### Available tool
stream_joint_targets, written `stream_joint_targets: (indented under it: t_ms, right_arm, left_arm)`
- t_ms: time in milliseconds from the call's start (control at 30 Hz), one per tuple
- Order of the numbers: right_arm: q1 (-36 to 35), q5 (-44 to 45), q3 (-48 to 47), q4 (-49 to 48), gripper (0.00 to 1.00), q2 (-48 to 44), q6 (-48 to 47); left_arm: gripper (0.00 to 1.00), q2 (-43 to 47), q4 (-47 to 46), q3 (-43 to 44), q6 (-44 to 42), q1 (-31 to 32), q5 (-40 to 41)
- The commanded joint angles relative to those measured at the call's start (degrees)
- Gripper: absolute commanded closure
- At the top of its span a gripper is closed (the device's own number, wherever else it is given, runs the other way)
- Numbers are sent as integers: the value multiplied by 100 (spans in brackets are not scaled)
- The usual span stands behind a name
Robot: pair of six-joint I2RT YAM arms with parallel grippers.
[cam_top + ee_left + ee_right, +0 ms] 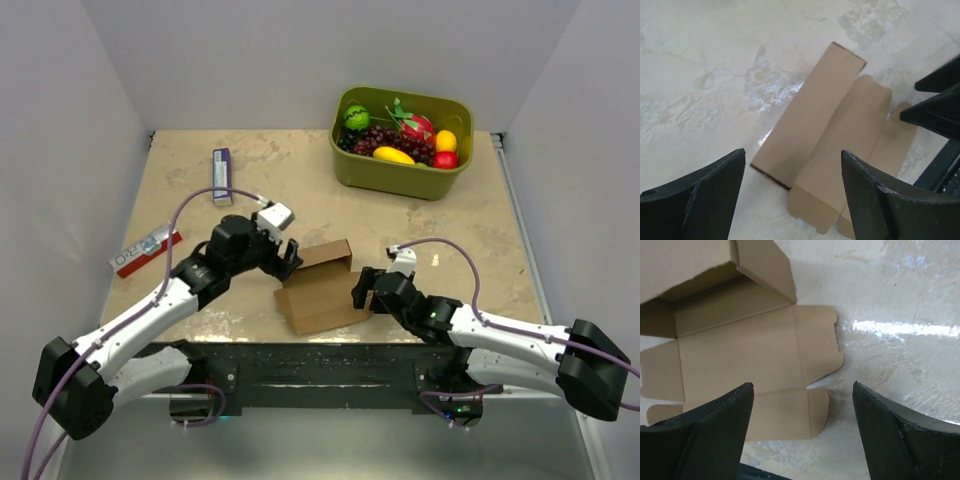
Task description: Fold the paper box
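The paper box (322, 288) is plain brown cardboard, lying mostly flat on the table near the front edge, with its far panel folded upright. My left gripper (287, 256) is open just left of the raised panel, touching nothing; in the left wrist view the box (830, 135) lies ahead between the open fingers (695, 200). My right gripper (362, 290) is open at the box's right edge; in the right wrist view the flat panels and side flaps (755, 360) lie just ahead of the open fingers (905, 435).
A green bin (401, 141) of toy fruit stands at the back right. A slim purple-and-white box (222, 176) lies at the back left. A red-and-white printed box (146, 252) lies by the left wall. The table's front edge (320, 345) is just in front of the cardboard.
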State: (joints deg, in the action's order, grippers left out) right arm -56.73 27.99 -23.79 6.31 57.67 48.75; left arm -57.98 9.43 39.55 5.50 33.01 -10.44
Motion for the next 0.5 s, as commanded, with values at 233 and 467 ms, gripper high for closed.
stream_joint_targets:
  t_ms: [233,467]
  right_arm:
    - [13,-637,410,-752,29,876,706]
    - [13,-698,288,-702,55,834,618]
  left_arm:
    - [18,-803,-91,783,-1165,1417,1210]
    - [18,-970,-135,712,-1306,1726,1456]
